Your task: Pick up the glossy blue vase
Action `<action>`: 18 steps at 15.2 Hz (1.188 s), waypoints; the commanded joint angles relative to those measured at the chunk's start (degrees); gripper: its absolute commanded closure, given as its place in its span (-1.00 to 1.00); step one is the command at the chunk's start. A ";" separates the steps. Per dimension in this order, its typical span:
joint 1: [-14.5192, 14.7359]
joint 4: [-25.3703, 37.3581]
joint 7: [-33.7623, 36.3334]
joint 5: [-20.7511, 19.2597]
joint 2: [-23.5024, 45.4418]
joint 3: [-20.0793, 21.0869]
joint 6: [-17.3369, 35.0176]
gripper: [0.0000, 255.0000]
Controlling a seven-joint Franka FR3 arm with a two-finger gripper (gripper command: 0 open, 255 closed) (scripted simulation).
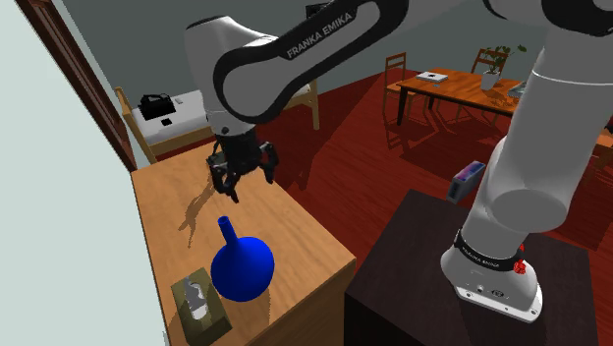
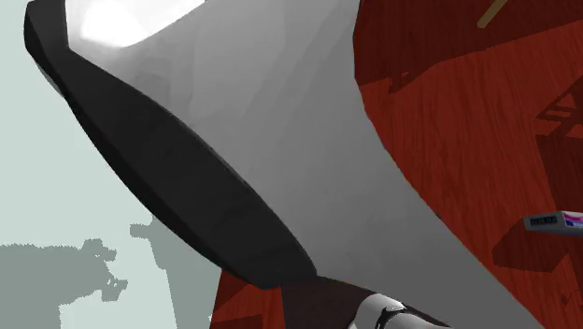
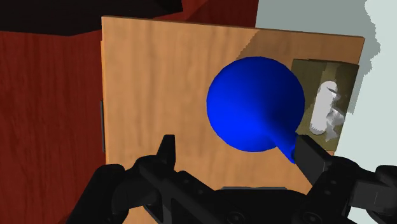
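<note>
The end effector (image 1: 242, 177) hangs released, fingers apart, over the light wooden bench (image 1: 295, 221). The blue vase (image 1: 242, 265), round-bodied with a narrow neck, sits on the bench nearer the camera, not held. A tissue box (image 1: 201, 310) lies just beside it, to the shoulder view's left.

One blue vase (image 1: 242, 267), one tissue box (image 1: 201, 309), one wooden cabinet (image 1: 285, 236) and two black fingers (image 3: 167, 153).

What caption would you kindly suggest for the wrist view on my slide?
Open tool over a wooden top; neck of the blue vase near one finger, tissue box beyond.
</note>
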 commanded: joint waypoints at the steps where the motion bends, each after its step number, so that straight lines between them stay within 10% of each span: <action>1: 1.10 4.24 3.52 -3.11 5.32 0.87 0.49 -1.00; 7: 5.94 16.09 10.91 -10.65 18.50 0.64 -0.03 -1.00; 16: 6.31 13.14 11.73 -11.96 20.73 -0.01 4.92 -1.00; 17: 6.26 12.87 11.72 -11.88 20.52 0.03 5.01 1.00; 18: 6.28 12.95 11.73 -11.89 20.55 0.03 4.96 1.00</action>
